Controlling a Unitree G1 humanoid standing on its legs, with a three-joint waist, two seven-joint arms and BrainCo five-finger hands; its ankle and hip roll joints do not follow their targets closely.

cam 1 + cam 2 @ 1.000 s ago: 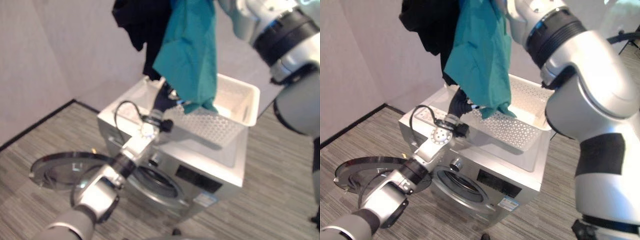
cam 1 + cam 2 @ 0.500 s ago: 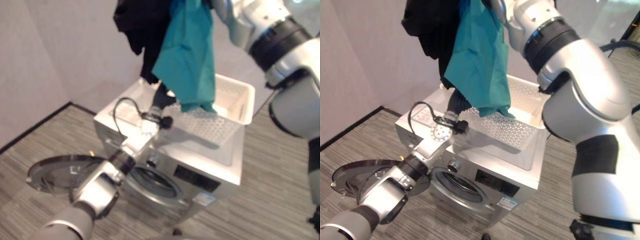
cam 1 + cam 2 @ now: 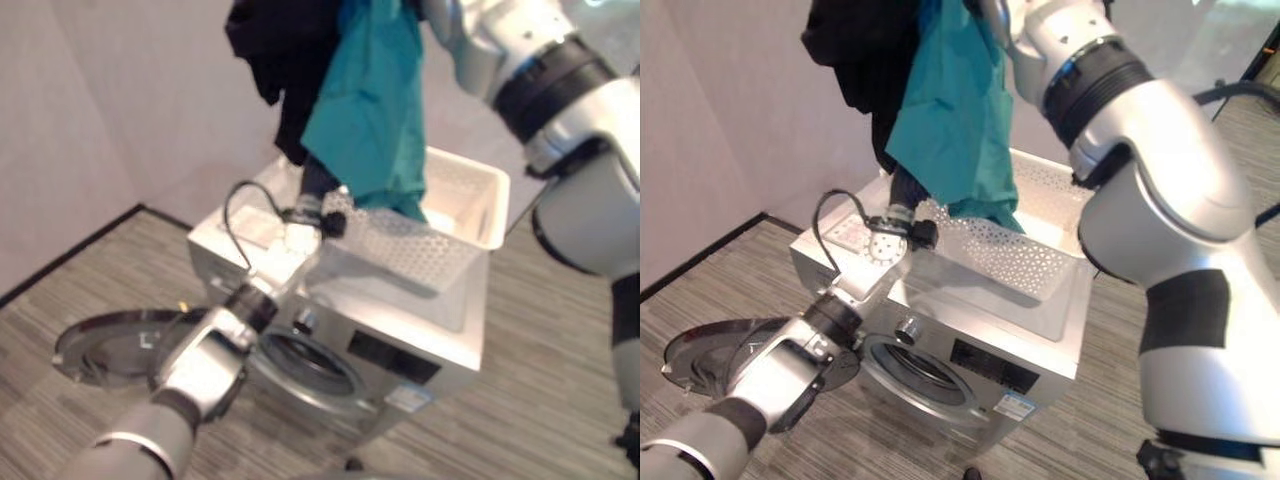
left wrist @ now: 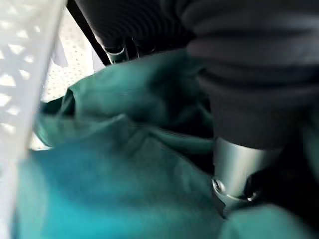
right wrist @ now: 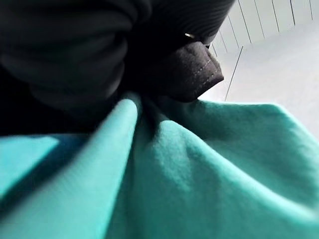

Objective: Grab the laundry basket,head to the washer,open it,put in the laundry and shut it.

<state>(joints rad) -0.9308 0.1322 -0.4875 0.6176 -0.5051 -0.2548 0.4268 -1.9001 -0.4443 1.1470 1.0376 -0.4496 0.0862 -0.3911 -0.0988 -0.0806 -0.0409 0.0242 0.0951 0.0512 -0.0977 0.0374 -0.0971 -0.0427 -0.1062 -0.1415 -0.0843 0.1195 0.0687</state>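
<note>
Item: teal garment [image 3: 955, 110] and black garment [image 3: 855, 55], soft, light, slippery, hanging at 12 o'clock above the laundry basket [image 3: 1040, 235] on the washer [image 3: 970, 350]; my right robot hand's grasp, bunched cloth hiding fingers: cannot tell; left hand open.

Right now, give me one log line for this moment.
door: round washer door open | white perforated basket on washer top | right arm: teal cloth, black cloth lifted above basket | left hand reaching up to hanging cloth
</note>
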